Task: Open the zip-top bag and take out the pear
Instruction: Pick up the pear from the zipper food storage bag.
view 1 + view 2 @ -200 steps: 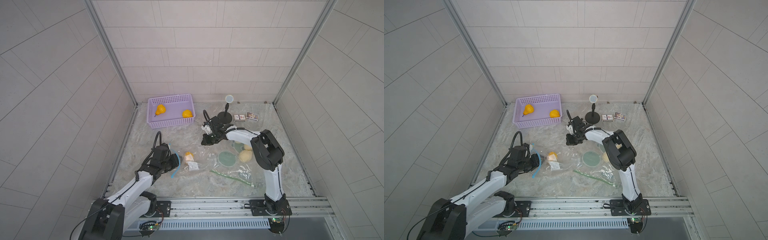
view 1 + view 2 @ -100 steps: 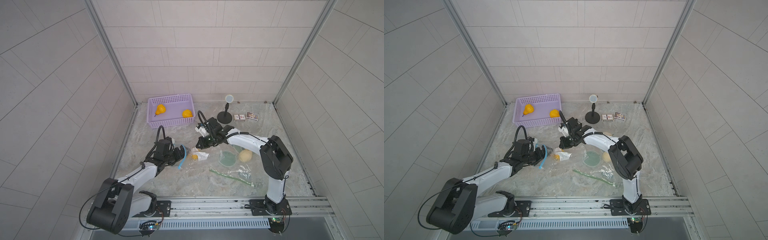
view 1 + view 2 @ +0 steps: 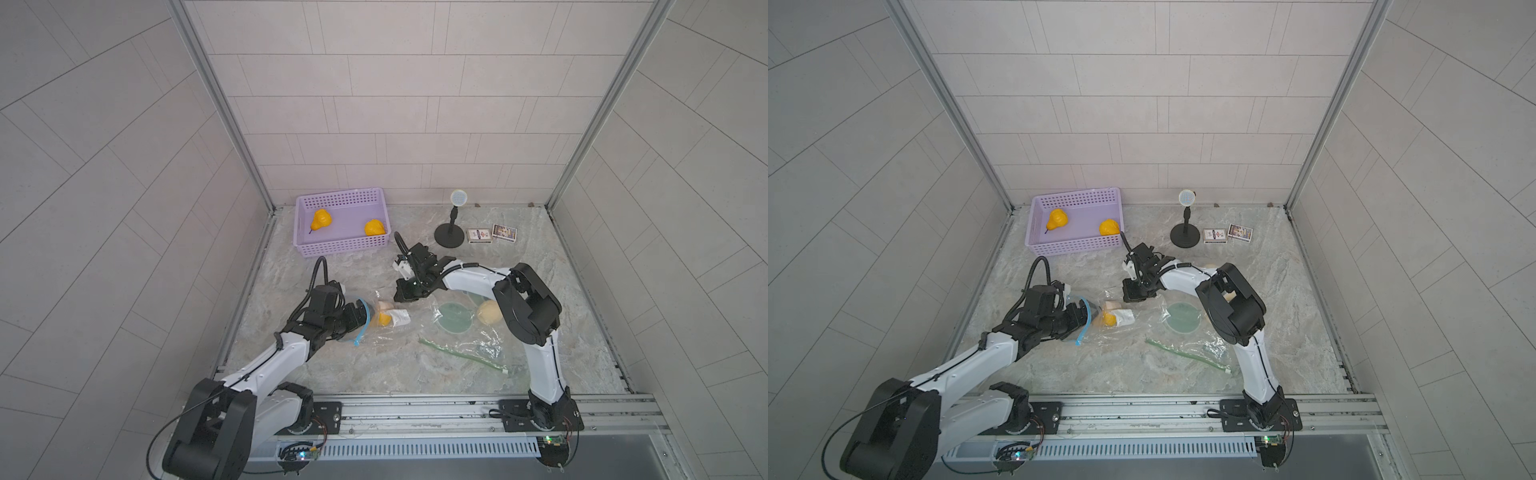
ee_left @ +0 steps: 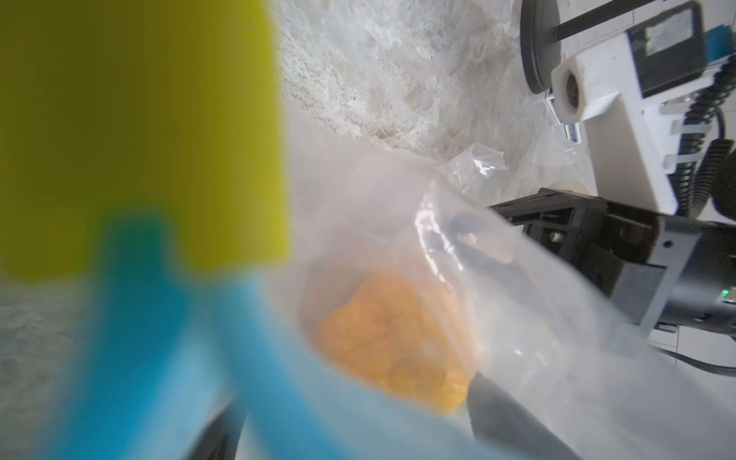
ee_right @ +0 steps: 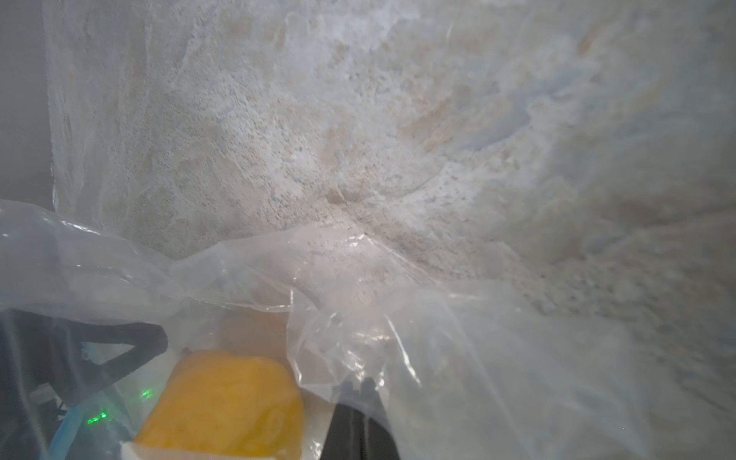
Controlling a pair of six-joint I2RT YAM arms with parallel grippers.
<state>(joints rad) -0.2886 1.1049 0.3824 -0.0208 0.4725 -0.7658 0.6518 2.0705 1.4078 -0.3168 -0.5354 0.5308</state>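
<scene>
While the zip-top bag (image 3: 388, 333) lies on the marbled worktop (image 3: 374, 370) in front of the left arm, its blue zip strip (image 3: 365, 328) is seen bowed round the left gripper (image 3: 357, 319), which is set at the bag's mouth with its jaws spread wide. In the left wrist view, two dark fingers (image 4: 509, 418) are shown well apart at either side of the opening. The pear (image 3: 381, 320), yellow-orange, is found inside the bag, just beyond the left gripper and beside a white label (image 3: 400, 318). The far edge of the bag is pinched by the right gripper (image 3: 402, 296). In the right wrist view its fingertips (image 5: 358, 394) are pressed together on the clear film, close to the pear. Nearer the back wall, a purple basket (image 3: 345, 245) is seen with two yellow fruits (image 3: 321, 219) in it. A second clear bag (image 3: 478, 345) with a green zip strip (image 3: 461, 355) is spread beside the right arm, with a green disc (image 3: 455, 318) inside it
</scene>
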